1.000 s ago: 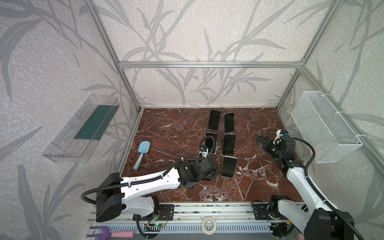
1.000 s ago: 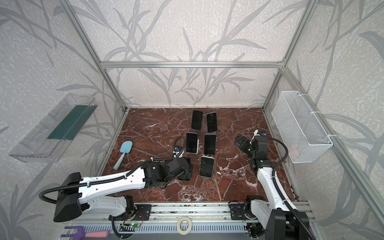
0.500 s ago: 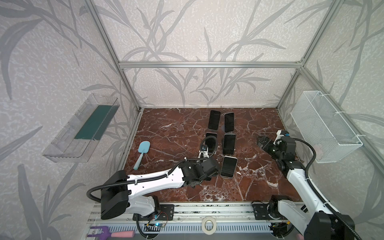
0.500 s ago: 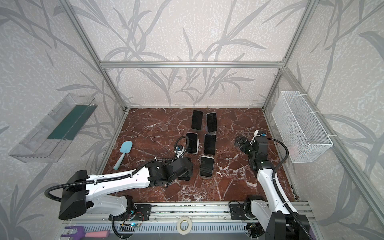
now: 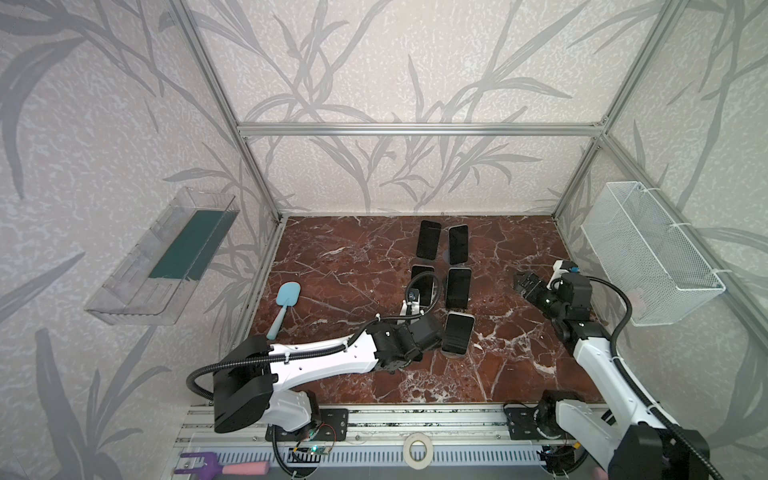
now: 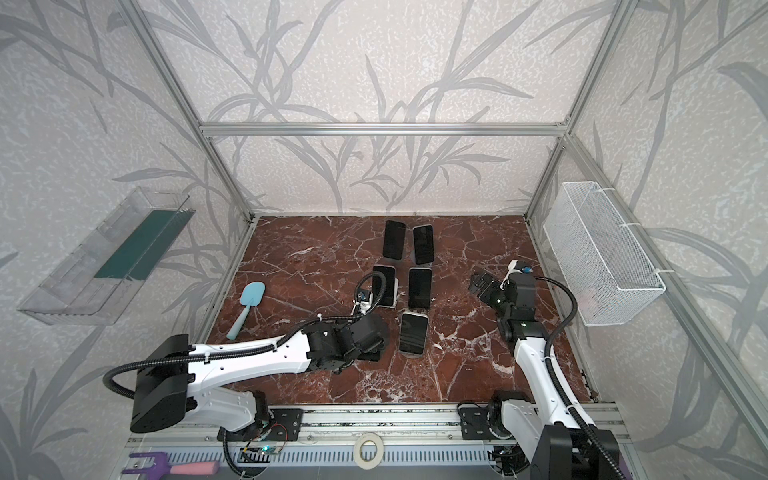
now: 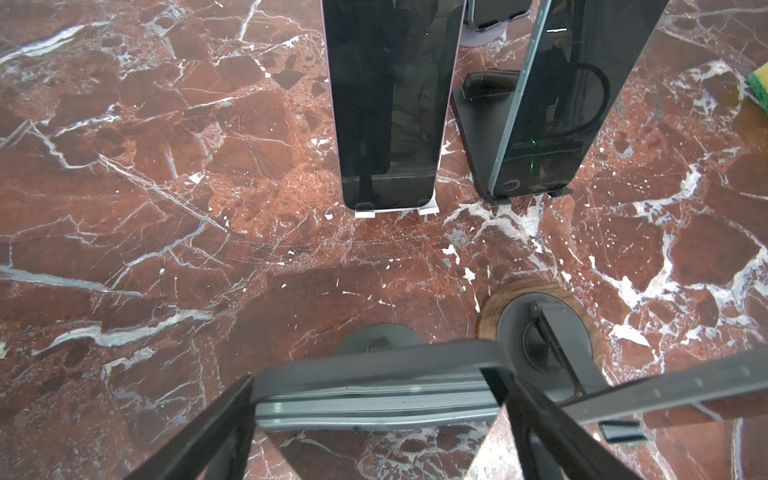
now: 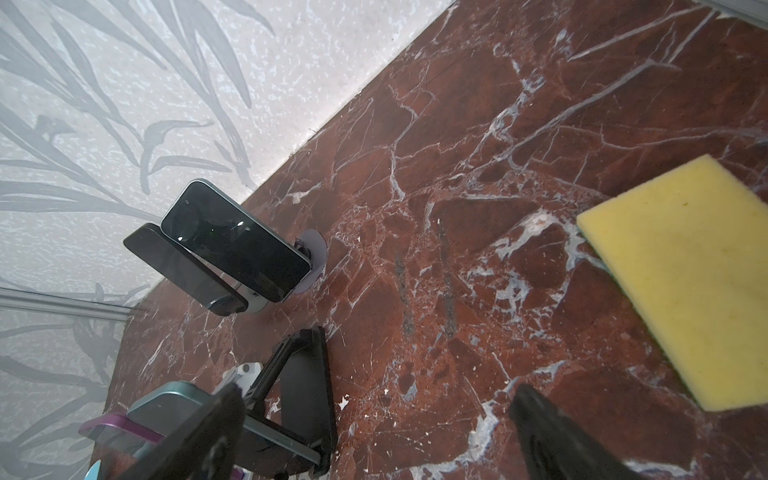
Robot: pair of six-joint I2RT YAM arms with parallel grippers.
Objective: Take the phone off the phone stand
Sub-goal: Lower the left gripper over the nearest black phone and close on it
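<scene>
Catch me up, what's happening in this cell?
The left gripper is down at the front-left phone, which appears not yet lifted off its stand. The jaws flank the phone's two side edges; whether they already pinch it is unclear. The right gripper hangs open and empty over the right side of the marble table. The neighbouring phone and four more behind it rest on their own stands, with no gripper on them.

You are facing leaf-patterned walls [image 5: 374, 62] enclosing a red marble floor [image 5: 353, 257]; a clear shelf [image 5: 162, 257] is hanging left, a wire basket [image 5: 648, 253] right.
</scene>
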